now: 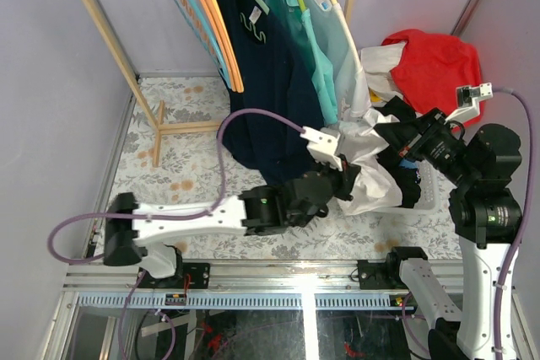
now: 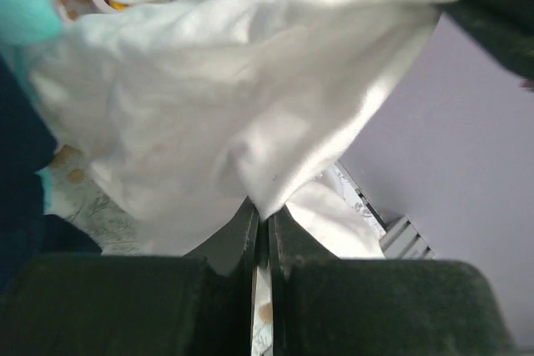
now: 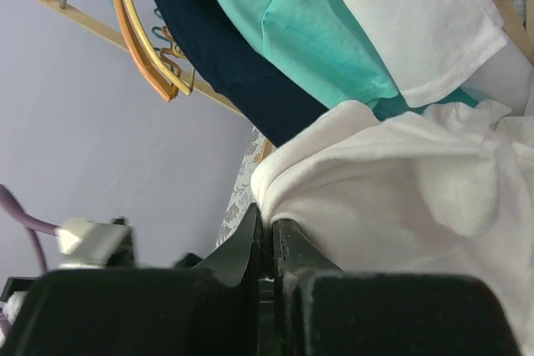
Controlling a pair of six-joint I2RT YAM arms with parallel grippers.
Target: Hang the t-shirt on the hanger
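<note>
Left pincer (image 2: pixel 263 221) pinches t-shirt (image 2: pixel 234 97); right pincer (image 3: pixel 267 233) clamps its edge

You have open tablecloth (image 1: pixel 181 162) to the left of the navy shirt (image 1: pixel 270 82), bounded at the back by the rack's wooden foot (image 1: pixel 190 127). Ahead, the navy shirt, teal shirt (image 1: pixel 319 65) and pale shirt (image 1: pixel 350 56) hang packed together, with the t-shirt (image 1: pixel 371 183) bunched against their hems. A red cloth (image 1: pixel 434 65) fills your right corner.

White t-shirt (image 1: pixel 371 196) bunched between left arm (image 1: pixel 202 215) and right arm (image 1: pixel 485 208), wooden rack (image 1: pixel 112 40) behind — navy shirt (image 1: pixel 261 82) hanging.
</note>
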